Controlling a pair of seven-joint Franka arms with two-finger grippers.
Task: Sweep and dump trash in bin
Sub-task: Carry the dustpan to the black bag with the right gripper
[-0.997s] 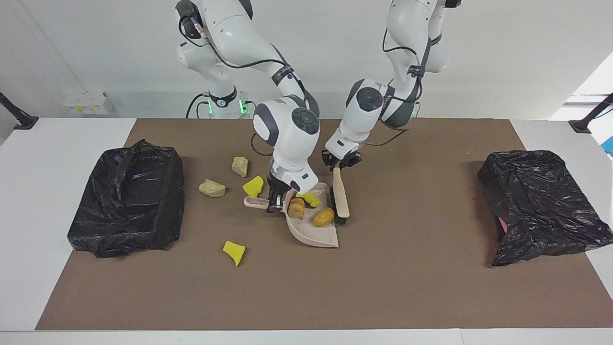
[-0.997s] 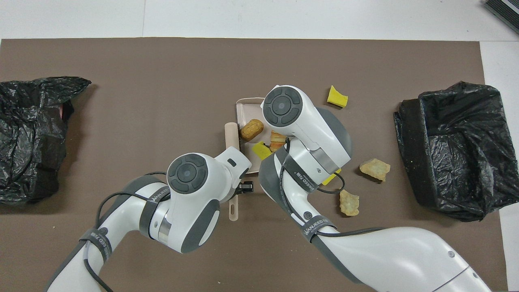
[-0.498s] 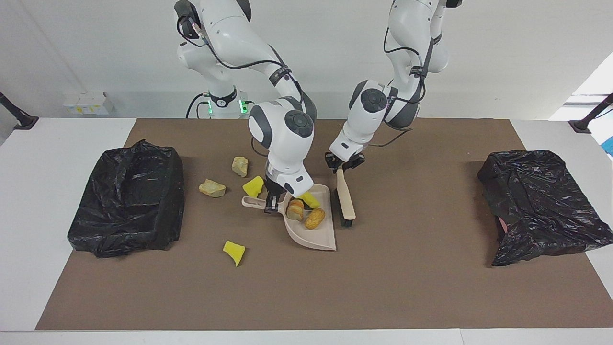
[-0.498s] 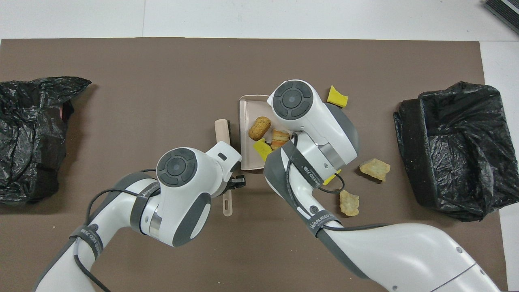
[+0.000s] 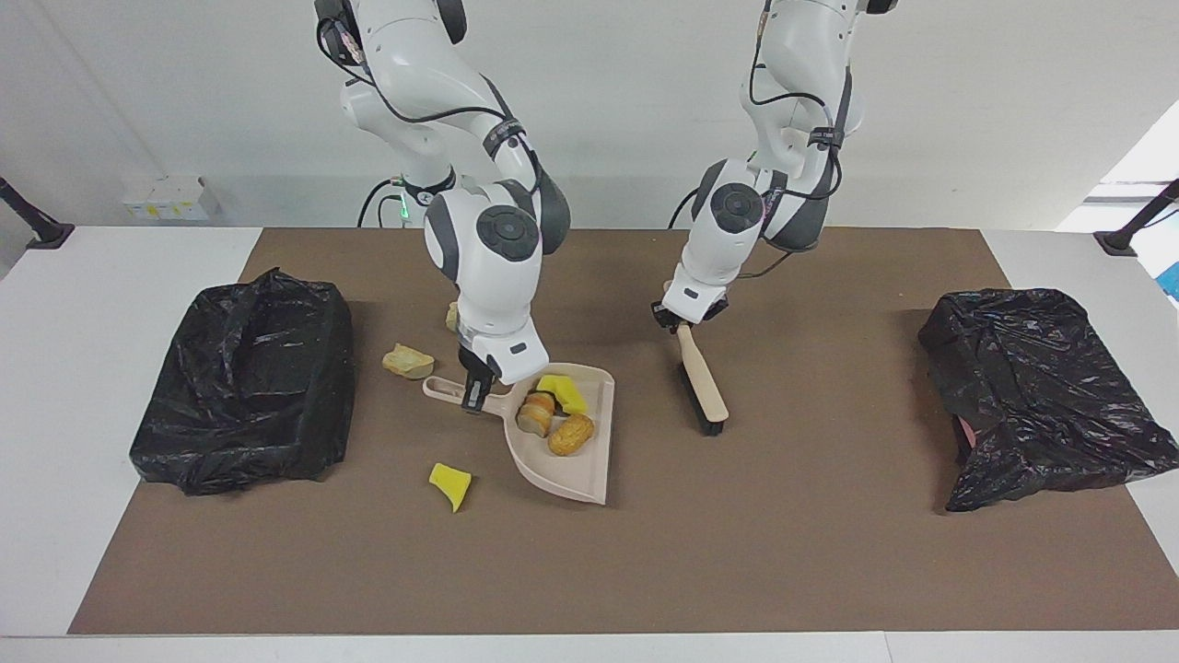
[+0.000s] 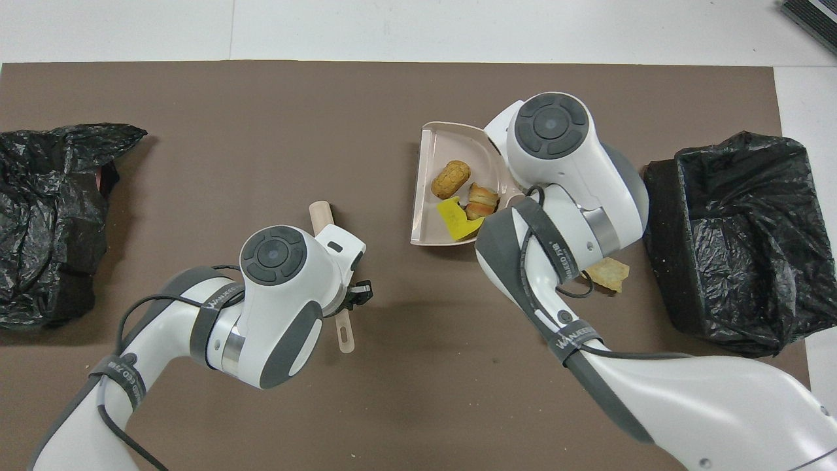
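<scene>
My right gripper [image 5: 476,396] is shut on the handle of the pale pink dustpan [image 5: 576,474]. In the pan lie three pieces of trash: a yellow sponge chunk [image 5: 562,392] and two bread-like rolls [image 5: 571,434] [image 5: 535,414]. On the mat beside it are a loose yellow sponge [image 5: 449,484] and a beige stone [image 5: 408,361]; a second stone [image 5: 451,318] peeks out from the right arm. My left gripper [image 5: 687,320] is shut on the handle of the brush [image 5: 706,391], which slants down to the mat. In the overhead view the right wrist hides its gripper.
A black-bagged bin [image 5: 244,382] stands at the right arm's end of the brown mat, another black-bagged bin [image 5: 1041,396] at the left arm's end. The overhead view shows the pan [image 6: 451,140] still short of the first bin [image 6: 732,242].
The right gripper has carried the dustpan with its three pieces toward the bin at the right arm's end. The left gripper has drawn the brush away from the pan, toward the left arm's end.
</scene>
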